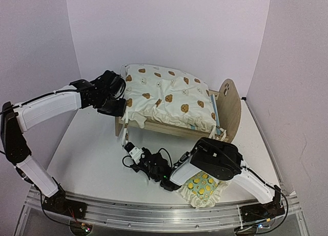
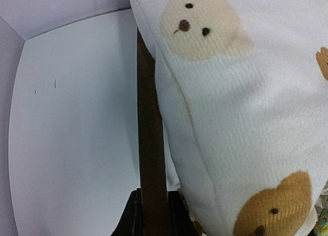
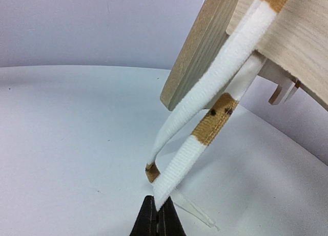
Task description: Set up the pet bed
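The pet bed (image 1: 230, 104), a light-wood frame with a paw-print headboard, stands at the back centre. A cream bear-print cushion (image 1: 169, 95) lies on it. My left gripper (image 1: 119, 109) is at the bed's left end. In the left wrist view this gripper (image 2: 152, 218) is shut on the bed's end rail (image 2: 149, 133), with the cushion (image 2: 241, 113) bulging just to the right. My right gripper (image 1: 127, 145) reaches left in front of the bed. It (image 3: 159, 211) is shut on the tip of a white cushion tie (image 3: 205, 138) that hangs from the bed corner (image 3: 205, 46).
A green lemon-print ruffled pillow (image 1: 203, 187) lies on the table under my right arm, near the front edge. White walls enclose the table on the left, back and right. A second tie strand (image 3: 197, 105) loops beside the held one.
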You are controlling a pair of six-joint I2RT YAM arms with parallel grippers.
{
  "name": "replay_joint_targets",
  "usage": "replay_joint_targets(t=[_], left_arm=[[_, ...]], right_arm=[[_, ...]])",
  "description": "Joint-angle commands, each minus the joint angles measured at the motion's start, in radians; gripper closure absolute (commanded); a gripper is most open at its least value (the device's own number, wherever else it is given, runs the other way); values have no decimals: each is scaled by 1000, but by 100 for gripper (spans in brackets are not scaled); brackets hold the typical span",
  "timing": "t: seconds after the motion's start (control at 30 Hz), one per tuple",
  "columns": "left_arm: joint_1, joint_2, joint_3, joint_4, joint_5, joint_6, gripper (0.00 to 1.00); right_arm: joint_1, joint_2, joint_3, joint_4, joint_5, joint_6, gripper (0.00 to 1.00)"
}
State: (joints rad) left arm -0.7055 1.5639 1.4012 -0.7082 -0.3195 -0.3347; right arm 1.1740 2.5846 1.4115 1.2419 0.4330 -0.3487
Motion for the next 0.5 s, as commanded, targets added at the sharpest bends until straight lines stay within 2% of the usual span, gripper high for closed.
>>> replay_joint_targets(t=[0.0, 0.17, 0.47], left_arm=[[-16, -116, -12, 211, 108, -10, 100], [-16, -122, -54, 234, 113, -22, 100], [-15, -91, -43, 250, 105, -18, 100]], right_arm=[[29, -116, -79, 51, 13, 13, 100], [59, -179, -174, 51, -42, 29, 100], [118, -245, -275, 50, -57, 66, 100]])
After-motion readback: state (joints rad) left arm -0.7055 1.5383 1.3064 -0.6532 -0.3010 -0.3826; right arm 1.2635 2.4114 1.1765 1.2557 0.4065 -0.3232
